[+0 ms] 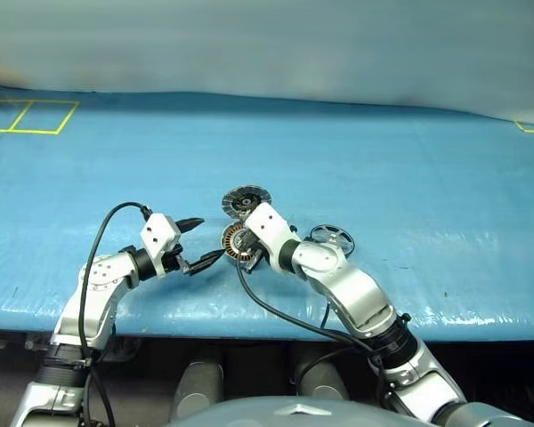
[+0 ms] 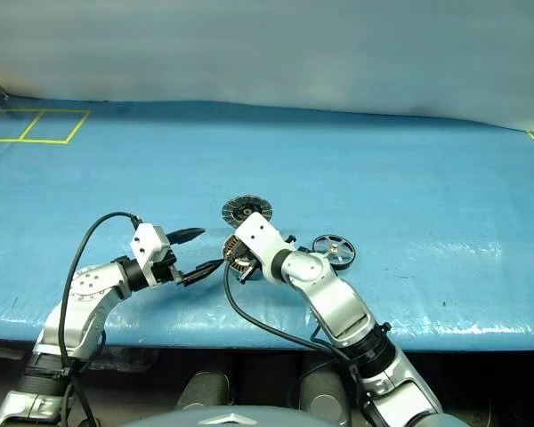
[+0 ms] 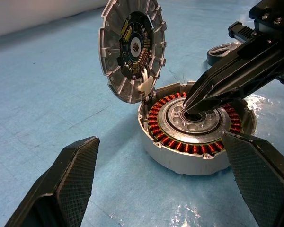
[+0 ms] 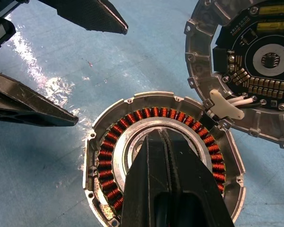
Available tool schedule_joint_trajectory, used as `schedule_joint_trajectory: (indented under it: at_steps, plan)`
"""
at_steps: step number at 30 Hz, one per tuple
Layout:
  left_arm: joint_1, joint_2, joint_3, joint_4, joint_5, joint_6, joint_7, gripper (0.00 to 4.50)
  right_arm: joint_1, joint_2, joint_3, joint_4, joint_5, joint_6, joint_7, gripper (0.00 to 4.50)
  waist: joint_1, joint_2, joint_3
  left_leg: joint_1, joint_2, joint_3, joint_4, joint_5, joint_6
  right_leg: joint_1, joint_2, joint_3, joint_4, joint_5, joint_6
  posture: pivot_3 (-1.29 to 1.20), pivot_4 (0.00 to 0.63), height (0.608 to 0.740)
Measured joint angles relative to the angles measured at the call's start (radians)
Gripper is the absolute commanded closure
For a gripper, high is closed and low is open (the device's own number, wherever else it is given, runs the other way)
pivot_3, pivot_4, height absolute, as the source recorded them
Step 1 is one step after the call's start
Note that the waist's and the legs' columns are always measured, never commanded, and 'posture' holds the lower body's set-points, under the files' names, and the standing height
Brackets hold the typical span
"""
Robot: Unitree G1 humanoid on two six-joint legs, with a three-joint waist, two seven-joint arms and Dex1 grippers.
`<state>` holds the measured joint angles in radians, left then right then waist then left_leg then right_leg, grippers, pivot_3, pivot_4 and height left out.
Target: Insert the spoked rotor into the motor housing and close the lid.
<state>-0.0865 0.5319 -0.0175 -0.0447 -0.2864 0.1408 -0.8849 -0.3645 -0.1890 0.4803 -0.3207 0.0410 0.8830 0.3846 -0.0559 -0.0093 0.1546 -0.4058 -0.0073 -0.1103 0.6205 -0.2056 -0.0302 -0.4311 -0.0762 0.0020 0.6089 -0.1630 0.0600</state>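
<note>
The motor housing [image 3: 194,158] sits on the blue table with its copper windings [image 4: 109,156] showing. Its lid [image 3: 130,47] stands open, hinged at the far edge, dark centre facing the housing. My right gripper [image 4: 166,142] is shut, its tips resting in the housing's silver hub. My left gripper [image 1: 209,238] is open just left of the housing, its fingers pointing toward it without touching. The spoked rotor [image 1: 332,237] lies flat on the table to the right of the housing, beside my right forearm.
Yellow tape lines [image 1: 36,116] mark the far left of the blue cover [image 1: 409,178], with another at the far right [image 1: 529,128]. The table's front edge [image 1: 249,325] runs just below both arms. Black cables hang from each wrist.
</note>
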Motion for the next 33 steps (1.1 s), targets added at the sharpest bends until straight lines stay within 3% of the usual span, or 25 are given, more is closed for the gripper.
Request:
schedule_joint_trajectory:
  at_steps: [5,10,17,22,33]
  plan:
    - [-0.009,0.000,0.000,0.000,-0.008,0.004,-0.016,0.00,0.013,-0.053,-0.050,-0.062,0.008,0.000,0.007,4.47,0.004,0.000,0.000,0.000,0.000,0.000,0.000,0.000,0.000,0.000,0.000,0.000,0.000,0.000,0.000,0.00,0.150,0.740]
    - [-0.013,0.003,0.000,0.001,-0.011,0.009,-0.041,0.00,0.100,-0.135,-0.185,-0.198,0.057,0.000,0.034,4.47,0.010,0.000,0.001,0.000,0.000,0.000,0.000,0.000,0.000,0.000,0.000,0.000,0.000,0.000,0.000,0.00,0.150,0.740]
    - [-0.027,0.000,-0.002,0.013,-0.011,0.009,-0.062,0.00,0.152,-0.260,-0.362,-0.296,0.063,0.047,0.021,2.33,0.015,-0.001,0.002,0.000,0.000,0.000,0.002,0.000,0.000,0.001,0.000,0.000,0.000,0.000,0.000,0.00,0.150,0.740]
    - [-0.034,-0.013,-0.009,0.043,-0.008,0.006,-0.064,0.00,0.157,-0.329,-0.432,-0.317,0.066,0.110,0.018,2.33,0.020,-0.001,0.002,-0.001,0.000,0.000,0.002,0.000,0.000,0.000,0.000,0.000,0.000,0.000,0.000,0.00,0.150,0.740]
    - [-0.013,-0.020,-0.015,0.043,-0.006,-0.002,-0.054,0.00,0.277,-0.382,-0.447,-0.341,0.101,0.176,0.039,2.33,0.022,-0.001,0.003,-0.002,0.000,0.001,0.005,0.000,0.000,0.000,0.000,0.000,0.000,0.000,0.000,0.00,0.150,0.740]
